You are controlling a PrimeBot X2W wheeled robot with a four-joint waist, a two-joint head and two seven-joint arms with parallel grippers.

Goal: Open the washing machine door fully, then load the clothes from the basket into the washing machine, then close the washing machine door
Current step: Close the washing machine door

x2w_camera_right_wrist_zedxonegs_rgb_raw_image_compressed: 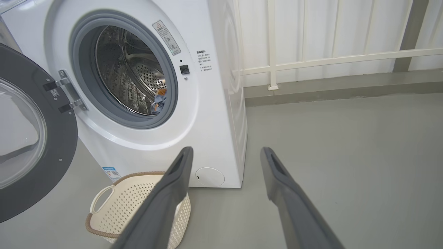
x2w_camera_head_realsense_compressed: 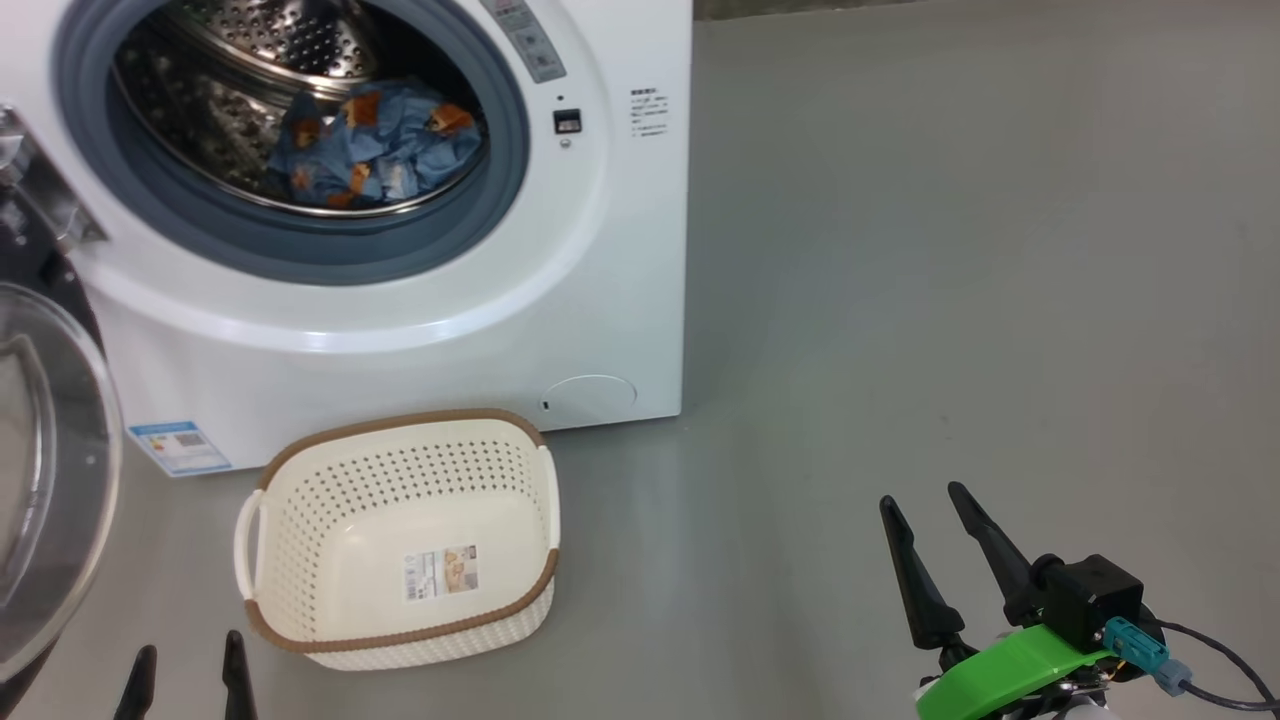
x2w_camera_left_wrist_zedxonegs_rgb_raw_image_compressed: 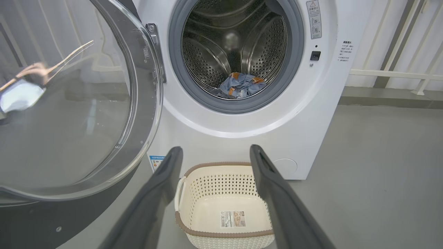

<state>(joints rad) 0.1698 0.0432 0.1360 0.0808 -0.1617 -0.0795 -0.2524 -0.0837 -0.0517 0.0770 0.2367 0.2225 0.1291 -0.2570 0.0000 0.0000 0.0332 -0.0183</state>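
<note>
L gripper (x2w_camera_left_wrist_zedxonegs_rgb_raw_image_compressed: 215,150) spread, basket (x2w_camera_left_wrist_zedxonegs_rgb_raw_image_compressed: 221,184) just ahead, door (x2w_camera_left_wrist_zedxonegs_rgb_raw_image_compressed: 86,121) prob. close left

The washing machine door (x2w_camera_head_realsense_compressed: 50,480) is cut off at left.

Smooth grey floor (x2w_camera_head_realsense_compressed: 950,250), light soft and even. White ribbed wall (x2w_camera_right_wrist_zedxonegs_rgb_raw_image_compressed: 322,24) at far edge of floor; cream rail (x2w_camera_right_wrist_zedxonegs_rgb_raw_image_compressed: 346,57) across wall, cream post (x2w_camera_right_wrist_zedxonegs_rgb_raw_image_compressed: 271,45) upright against wall, grey kerb (x2w_camera_right_wrist_zedxonegs_rgb_raw_image_compressed: 328,88) along wall's foot.

Grey floor (x2w_camera_head_realsense_compressed: 950,250) meets a white, perhaps metal, railing (x2w_camera_right_wrist_zedxonegs_rgb_raw_image_compressed: 272,41).
</note>
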